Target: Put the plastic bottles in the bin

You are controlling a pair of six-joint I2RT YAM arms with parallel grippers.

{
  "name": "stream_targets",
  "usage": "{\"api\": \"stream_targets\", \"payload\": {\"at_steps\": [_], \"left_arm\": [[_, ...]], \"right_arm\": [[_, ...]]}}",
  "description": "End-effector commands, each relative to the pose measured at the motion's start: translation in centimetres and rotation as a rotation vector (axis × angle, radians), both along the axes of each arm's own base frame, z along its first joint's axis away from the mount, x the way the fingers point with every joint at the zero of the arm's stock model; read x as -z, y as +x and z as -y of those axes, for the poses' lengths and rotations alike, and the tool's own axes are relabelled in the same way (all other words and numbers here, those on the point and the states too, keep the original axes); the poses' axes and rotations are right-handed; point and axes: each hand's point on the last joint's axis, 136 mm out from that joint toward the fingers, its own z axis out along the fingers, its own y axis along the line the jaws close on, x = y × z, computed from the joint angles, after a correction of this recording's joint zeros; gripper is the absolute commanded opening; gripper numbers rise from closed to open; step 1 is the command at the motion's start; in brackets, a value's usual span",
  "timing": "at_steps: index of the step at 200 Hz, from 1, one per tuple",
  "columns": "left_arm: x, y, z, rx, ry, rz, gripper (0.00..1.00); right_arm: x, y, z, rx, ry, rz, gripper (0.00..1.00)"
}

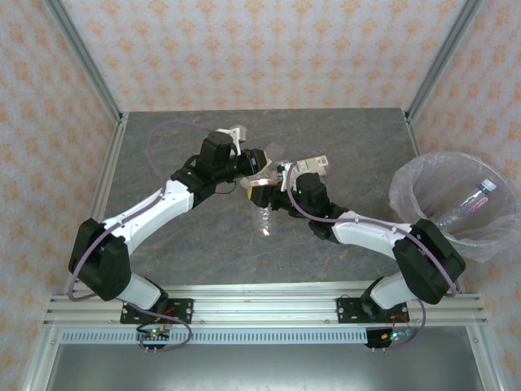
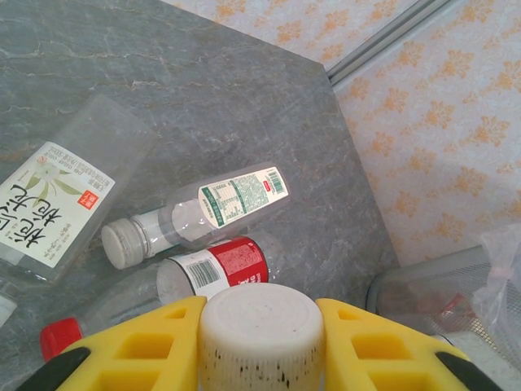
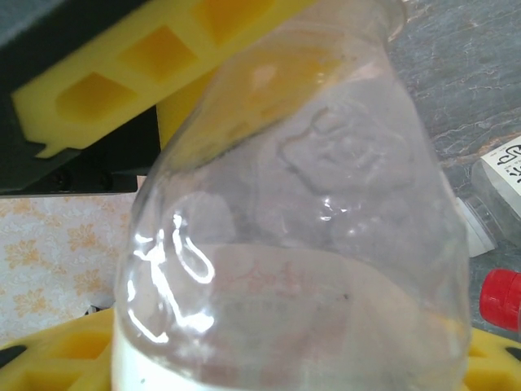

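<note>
Clear plastic bottles [image 2: 213,208] lie on their sides (one bottle [image 1: 470,202] rests inside) left of the bag-lined bin [image 1: 404,189].

Surface [image 1: 358,155]: grey, marbled veining. Walls [image 1: 244,49]: cream, orange floral repeat. Fingers [image 2: 138,346] of left claw [image 2: 260,314]: yellow. Clear bottle [image 3: 326,204]: white end, dark specks. Red-label bottle [image 2: 236,259]. White-and-green-label bottle [image 2: 244,194]. Red cap [image 2: 59,336]. Bin liner [image 1: 423,183]: translucent, colourless. Arms [image 1: 155,212]: white and black.

The left arm [image 1: 146,216] and right arm [image 1: 366,232] bend inward, hands meeting. The left hand [image 2: 259,314] clamps a bottle [image 3: 309,244] by its cap; the right hand [image 3: 293,362] has fingers [image 3: 49,362] flanking its body, contact unclear.
</note>
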Motion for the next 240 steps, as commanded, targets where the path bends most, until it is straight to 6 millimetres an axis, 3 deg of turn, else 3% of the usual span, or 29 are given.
{"api": "stream_targets", "payload": {"at_steps": [1, 8, 30, 67, 82, 163, 206, 240], "left_arm": [[-3.0, 0.1, -0.1, 0.005, -0.02, 0.047, 0.11], [-2.9, 0.1, -0.2, 0.002, -0.01, 0.039, 0.26], [-3.3, -0.1, -0.4, 0.003, -0.003, 0.041, 0.43], [-4.6, -0.6, -0.8, 0.006, -0.011, 0.058, 0.91], [-5.0, -0.6, -1.3, -0.006, -0.015, 0.059, 0.99], [-6.6, -1.2, -4.5, -0.084, -0.037, 0.123, 1.0], [-5.8, -1.3, -7.4, -0.195, 0.034, 0.141, 1.0], [-4.4, -1.0, -10.8, -0.333, 0.133, 0.119, 1.0]], "right_arm": [[-1.4, -1.0, -0.6, -0.063, -0.004, 0.066, 0.57], [-1.3, -1.0, -0.6, -0.061, -0.006, 0.065, 0.57], [-1.1, -0.8, -0.3, -0.043, -0.018, 0.063, 0.56], [-0.5, -0.4, 0.3, -0.005, -0.049, 0.059, 0.54], [-0.3, -0.3, 0.5, 0.009, -0.064, 0.06, 0.53], [0.2, 0.1, 1.6, 0.062, -0.113, 0.071, 0.51], [0.0, 0.2, 2.2, 0.08, -0.145, 0.096, 0.5], [-0.6, 0.3, 2.7, 0.093, -0.168, 0.129, 0.49]]}}
